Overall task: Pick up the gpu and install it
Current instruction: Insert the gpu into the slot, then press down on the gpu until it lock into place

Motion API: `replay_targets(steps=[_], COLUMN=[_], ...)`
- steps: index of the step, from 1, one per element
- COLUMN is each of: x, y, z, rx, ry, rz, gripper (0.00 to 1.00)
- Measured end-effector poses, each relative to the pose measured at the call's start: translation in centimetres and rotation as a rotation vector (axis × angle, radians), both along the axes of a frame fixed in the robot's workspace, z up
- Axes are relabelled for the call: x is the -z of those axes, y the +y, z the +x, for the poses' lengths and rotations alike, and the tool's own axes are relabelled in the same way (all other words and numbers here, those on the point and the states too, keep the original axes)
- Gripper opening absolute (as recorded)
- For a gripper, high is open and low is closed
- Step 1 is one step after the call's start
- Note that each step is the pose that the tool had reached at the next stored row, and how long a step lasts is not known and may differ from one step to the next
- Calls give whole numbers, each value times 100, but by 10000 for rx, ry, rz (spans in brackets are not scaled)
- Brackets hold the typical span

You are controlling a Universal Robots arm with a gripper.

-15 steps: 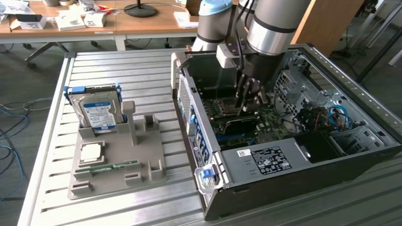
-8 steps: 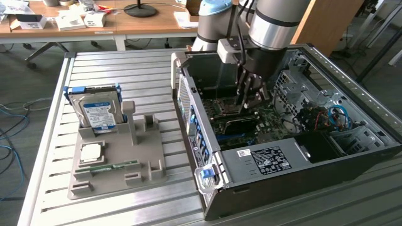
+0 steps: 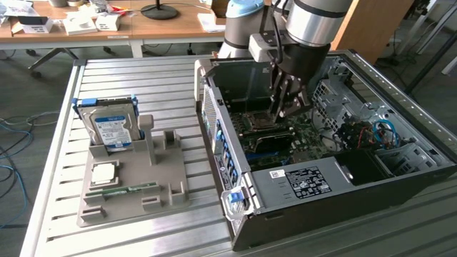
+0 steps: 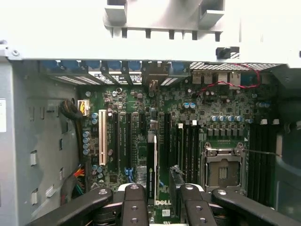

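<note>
Exterior view: the arm reaches down into the open computer case (image 3: 314, 160), which lies on its side on the slatted metal surface (image 3: 136, 72). The gripper (image 3: 283, 110) sits low over the motherboard (image 3: 286, 142), just beside the CPU socket (image 3: 258, 120). Its fingertips are dark against dark parts, so whether they clamp anything is hard to make out here. Case walls stand close on some sides of the arm. At the exterior view's left, well apart from the case, a grey holder tray (image 3: 132, 184) carries an upright hard drive (image 3: 107, 126).

Wrist view: the gripper (image 4: 159, 200) is partly open and empty above the gpu (image 4: 152, 169), seen edge-on as a thin dark card between the fingers (image 4: 134, 207). The card's lower part is hidden by the fingers. Its long axis runs parallel to the expansion slots (image 4: 123, 139), pointing toward the case's rear openings. It stands over the slot area; whether it is seated cannot be told.
</note>
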State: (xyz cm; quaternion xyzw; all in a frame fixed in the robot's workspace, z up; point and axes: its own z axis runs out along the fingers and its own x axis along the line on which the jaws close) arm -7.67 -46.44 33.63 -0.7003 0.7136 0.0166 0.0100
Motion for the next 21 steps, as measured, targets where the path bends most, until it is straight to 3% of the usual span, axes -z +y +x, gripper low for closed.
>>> replay_targets(steps=[3,17,19,21], x=[-56,-57,-57,-57], y=[0,0,0,0], z=[0,0,0,0], rx=[0,0,0,0], ry=[0,0,0,0], rz=[1,0,0,0], gripper=[33,33,25,25])
